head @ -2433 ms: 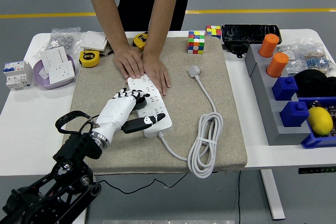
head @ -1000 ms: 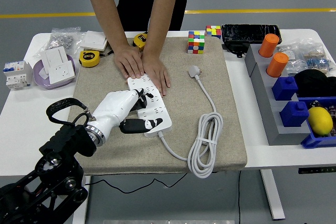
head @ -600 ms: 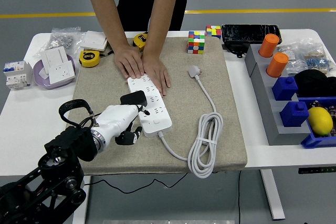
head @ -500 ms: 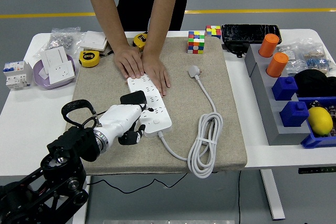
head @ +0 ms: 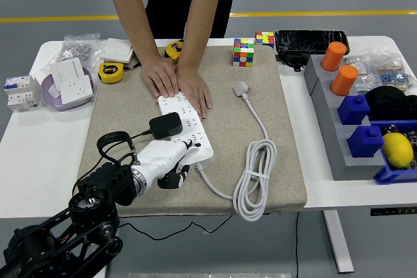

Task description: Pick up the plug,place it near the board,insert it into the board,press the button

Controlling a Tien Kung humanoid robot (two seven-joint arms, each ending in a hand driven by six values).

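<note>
The black plug [head: 165, 125] stands plugged into the white power strip [head: 187, 124] on the beige mat, its black cord trailing left. My left hand [head: 177, 162], white with black fingertips, is at the strip's near end, below the plug and apart from it. Its fingers are mostly curled and hold nothing; one fingertip [head: 193, 146] rests at the strip's near end. A person's two hands [head: 176, 83] press flat on the strip's far end. The right arm is out of view.
The strip's own white plug [head: 242, 88] and coiled cable [head: 255, 181] lie on the mat [head: 287, 161] to the right. Tape measures, a purple dish with sockets [head: 65, 86], puzzle cubes [head: 244, 52] and grey bins [head: 339, 128] with blue and orange blocks ring the mat.
My left hand let go of the black plug, which now stands in the strip, then drew back and shifted right to the strip's near end. The person's hands have not moved.
</note>
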